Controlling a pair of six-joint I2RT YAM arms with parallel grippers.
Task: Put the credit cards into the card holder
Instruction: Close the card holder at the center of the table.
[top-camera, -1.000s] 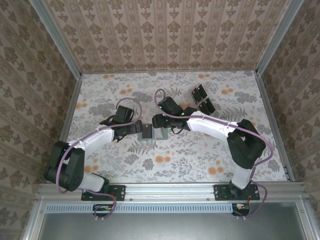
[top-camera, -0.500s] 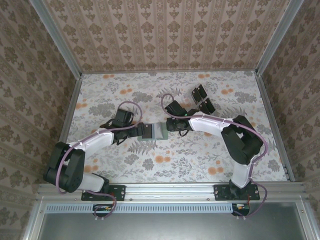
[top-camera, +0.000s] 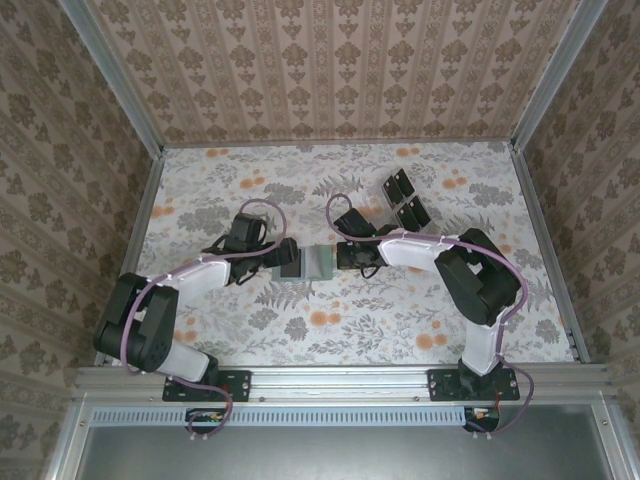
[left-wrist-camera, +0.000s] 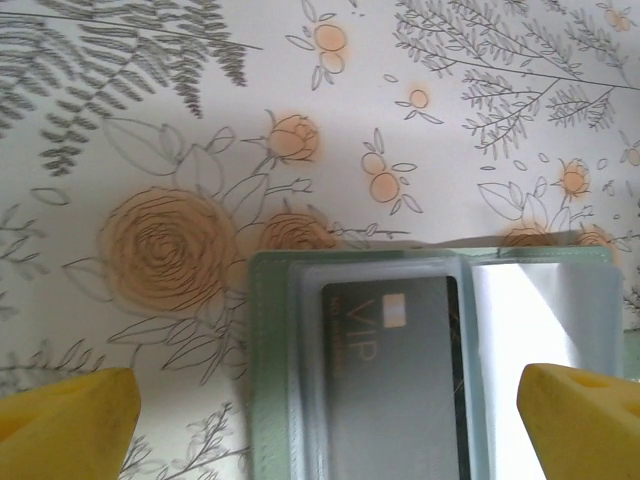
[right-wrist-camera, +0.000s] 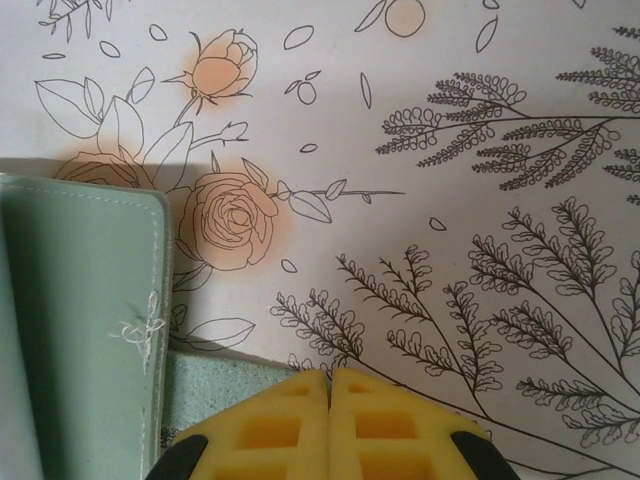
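You have the card holder (top-camera: 305, 263) lying open in the middle of the floral table cover (top-camera: 400, 320), between the two arms. Your left gripper (left-wrist-camera: 325, 425) hangs over it with its yellow fingertips spread as wide as they go, holding nothing. Your right gripper (right-wrist-camera: 330, 420) sits at the holder's right-hand edge with its pads pressed flat together and nothing visible between them. Whether it bears down on the green flap beneath it, you cannot tell from here. One black VIP card (left-wrist-camera: 390, 370) already lies under the clear sleeve (left-wrist-camera: 305, 380) of the left-hand page. More black cards (top-camera: 398, 184) wait at the far right of the table, well apart from the holder. Expect those cards to be light, stiff and slick, lying so flat that the fingers will likely have to catch a short edge or tip one up first. The holder is a different matter. It is a soft sage-green cover, leather-like, with rounded corners and a stitched edge (right-wrist-camera: 160, 330), and thin glossy plastic pockets inside that catch the glare. It will probably slide on the smooth cover and try to fold shut, so pin the outer flap while a card is fed in. Take a card by its end, leaving most of its length free to enter the pocket.
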